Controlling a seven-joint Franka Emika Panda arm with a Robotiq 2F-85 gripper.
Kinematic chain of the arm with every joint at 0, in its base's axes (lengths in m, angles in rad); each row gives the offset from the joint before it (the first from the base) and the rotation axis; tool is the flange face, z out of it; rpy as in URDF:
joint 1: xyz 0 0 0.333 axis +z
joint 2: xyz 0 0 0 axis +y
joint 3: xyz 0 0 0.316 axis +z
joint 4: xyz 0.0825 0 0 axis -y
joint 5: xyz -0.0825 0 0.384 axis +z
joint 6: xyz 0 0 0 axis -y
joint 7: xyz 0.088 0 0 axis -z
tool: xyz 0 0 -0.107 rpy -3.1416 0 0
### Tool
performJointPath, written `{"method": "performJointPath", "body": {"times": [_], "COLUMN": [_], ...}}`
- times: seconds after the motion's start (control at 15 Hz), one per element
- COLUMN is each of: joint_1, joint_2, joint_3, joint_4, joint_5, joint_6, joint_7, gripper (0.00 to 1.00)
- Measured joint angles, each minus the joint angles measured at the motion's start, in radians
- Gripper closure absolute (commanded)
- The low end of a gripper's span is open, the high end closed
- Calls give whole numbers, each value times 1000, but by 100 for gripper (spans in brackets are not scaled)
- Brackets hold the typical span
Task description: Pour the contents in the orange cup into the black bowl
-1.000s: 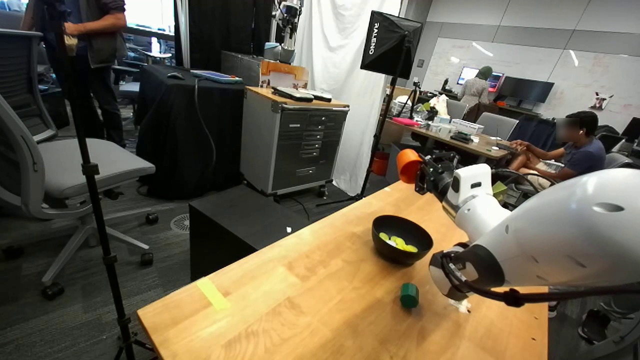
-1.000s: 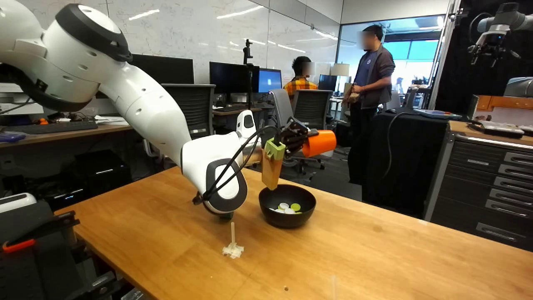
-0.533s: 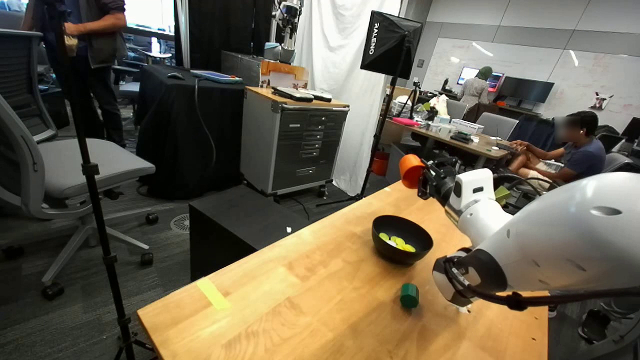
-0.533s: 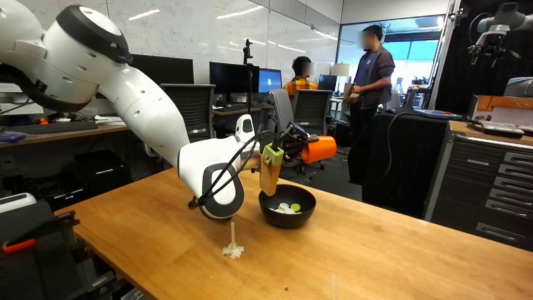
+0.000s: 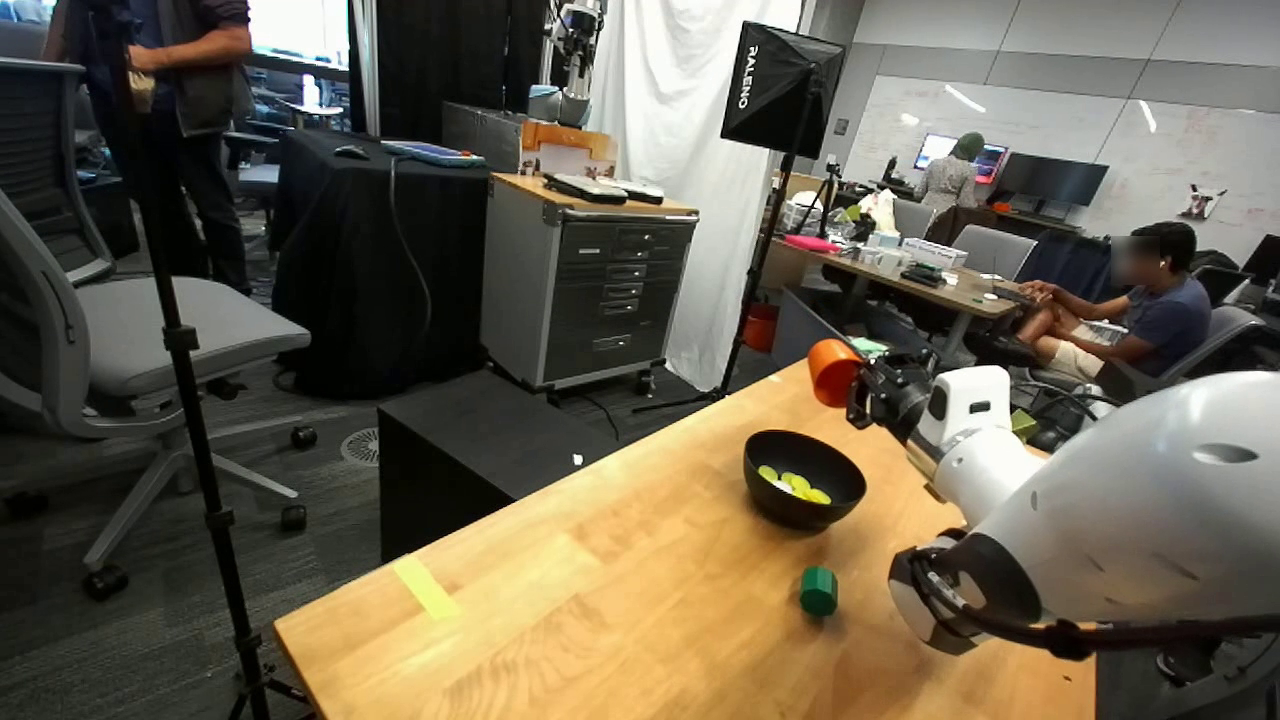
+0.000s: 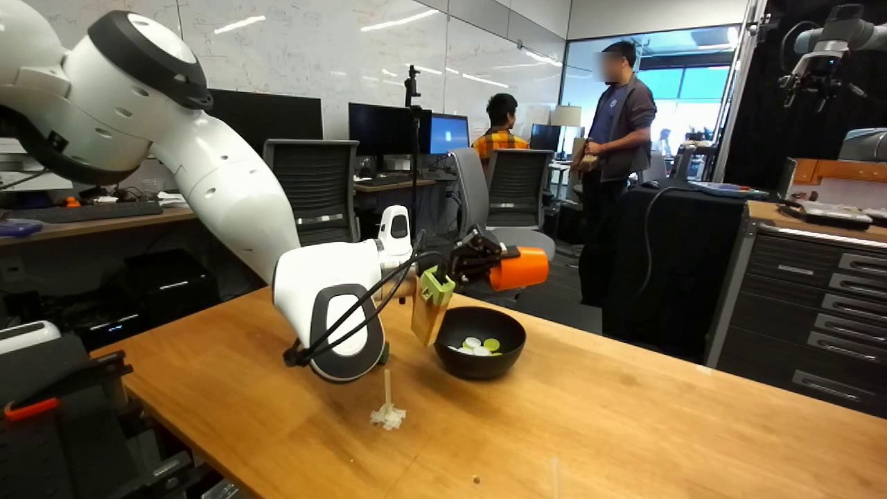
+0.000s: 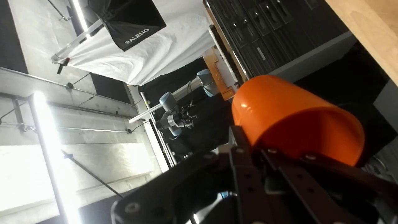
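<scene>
In an exterior view, working left to right, my Franka arm (image 6: pixel 229 201) reaches in from the left edge over the wooden table (image 6: pixel 624 416). Past its elbow a thin upright stick (image 6: pixel 388 388) rises from a patch of whitish tape (image 6: pixel 387 418), well away from anything I'm handling. A tan block (image 6: pixel 427 315) in a pale green bracket hangs at the wrist. Next is the black bowl (image 6: pixel 479 367), upright on the table, with yellow-green discs (image 6: pixel 492 344) and white discs (image 6: pixel 472 342) lying in it.

My Robotiq gripper (image 6: pixel 500 256) is above that, its fingers pinching the orange cup (image 6: pixel 521 268) by the wall near the mouth; the wrist view shows one finger against the outside, and I can't make out where its partner bears. The cup is farthest right, on its side in the air, higher than the bowl and not touching it, mouth turned back toward the gripper. Whether it is squarely over the bowl I can't tell.

I judge the pour largely done: no disc shows in the part of the cup's inside I can see, though the lower part is hidden. What's left, I'd say, is confirming it's empty, then righting it and setting it down.
</scene>
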Motion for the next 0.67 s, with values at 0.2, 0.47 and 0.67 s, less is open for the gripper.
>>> {"method": "performJointPath", "body": {"times": [0.2, 0.47, 0.67], "joint_1": [43, 92, 114], "joint_2": [-37, -124, -205], "joint_3": [-8, -24, -39], "joint_4": [-49, -135, -201], "joint_5": [-12, -50, -92], "joint_6": [0, 0, -2], "joint_7": [71, 147, 190], "gripper": [96, 96, 96]}}
